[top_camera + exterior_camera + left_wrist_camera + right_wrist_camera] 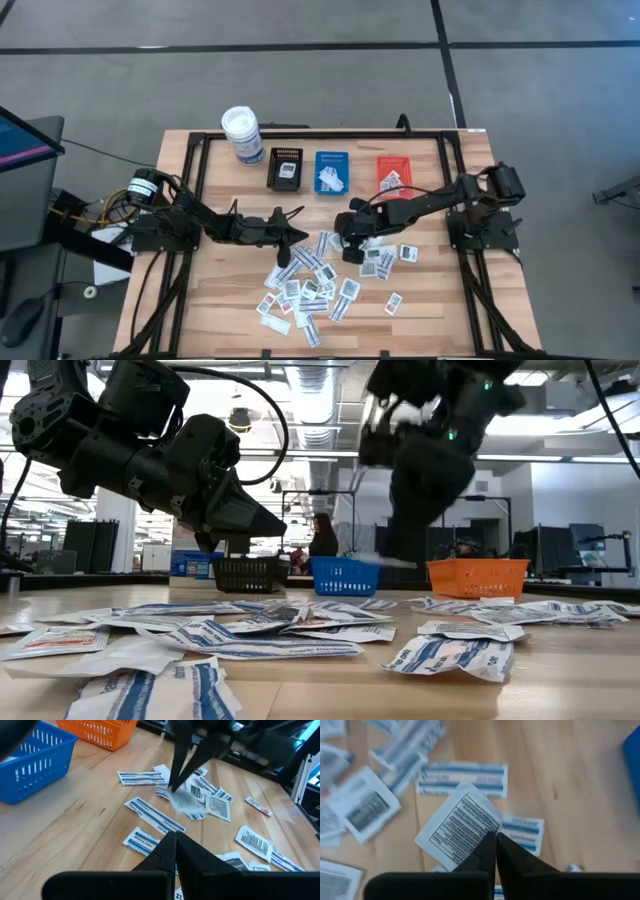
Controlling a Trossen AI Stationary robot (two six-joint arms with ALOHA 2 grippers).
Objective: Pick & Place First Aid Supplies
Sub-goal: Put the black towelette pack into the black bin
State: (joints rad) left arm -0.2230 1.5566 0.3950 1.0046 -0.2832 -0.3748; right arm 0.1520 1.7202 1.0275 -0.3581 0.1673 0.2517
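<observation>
Right hand (496,840) pinched on edge of dark-print packet (459,831), likely lifting it clear of pile for tray. Other packets (315,285) strewn mid-desk (220,310). Left hand (298,237) closed, empty, waiting beside pile.

Wooden table (220,300) — scattered packets (310,290), trays (332,171), canister (242,135)

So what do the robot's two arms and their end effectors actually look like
Both arms are dark, nearly black, built from chunky jointed segments. The left arm has a round silver-ringed housing at its base and yellow and orange wires beside it. The right arm carries a thin black cable looping along it. Each ends in two slim, pointed black fingers: the left end effector and the right end effector.
</observation>
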